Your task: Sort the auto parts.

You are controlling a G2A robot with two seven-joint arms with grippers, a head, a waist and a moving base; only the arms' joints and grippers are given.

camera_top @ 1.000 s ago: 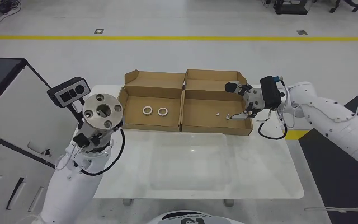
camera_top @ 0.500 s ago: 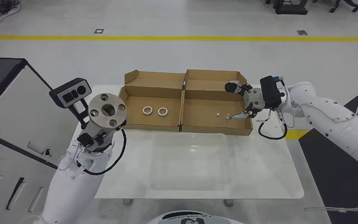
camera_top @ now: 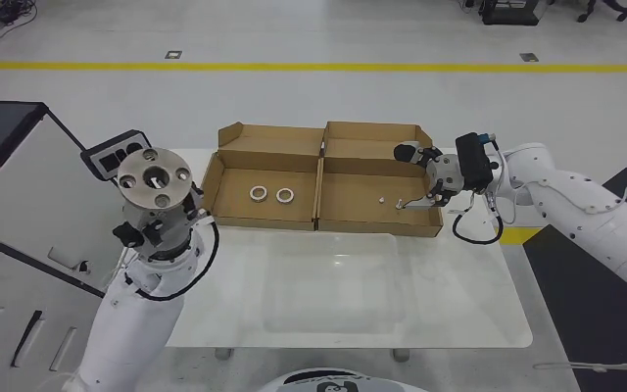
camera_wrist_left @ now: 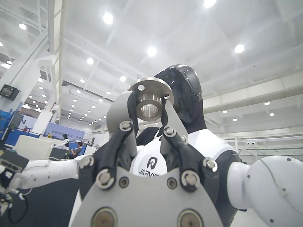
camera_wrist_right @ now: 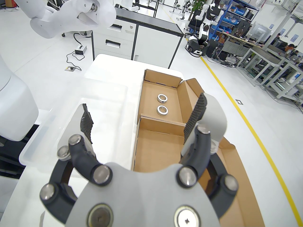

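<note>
- White table [camera_top: 470, 294] in a bright, high-ceilinged hall, with two open cardboard boxes touching side by side along its 12 o'clock edge.
- Left arm stands at the table's 9 o'clock with its wrist turned skyward. The left gripper [camera_wrist_left: 148, 109] points at the ceiling, fingers clamped on the neck of a flanged metal bushing [camera_top: 154, 177] that sits flange-up, well above the tabletop.
- Right arm comes in from 3 o'clock, roughly level. The right gripper [camera_wrist_right: 143, 106] is spread wide with nothing in it, hovering at the 3 o'clock wall of the right box [camera_top: 372, 220].
- Left box [camera_top: 220, 211] holds two metal rings lying flat: one ring [camera_top: 260, 193], and a second ring [camera_top: 285, 196] just beside it at 3 o'clock.
- On the right box's floor, toward 3 o'clock, lie a small pale part [camera_top: 380, 198] and a slim part [camera_top: 399, 206], both too small to name.
- Clear plastic bin [camera_top: 333, 236] sits at table centre, just at 6 o'clock of the boxes, between the two arms.
</note>
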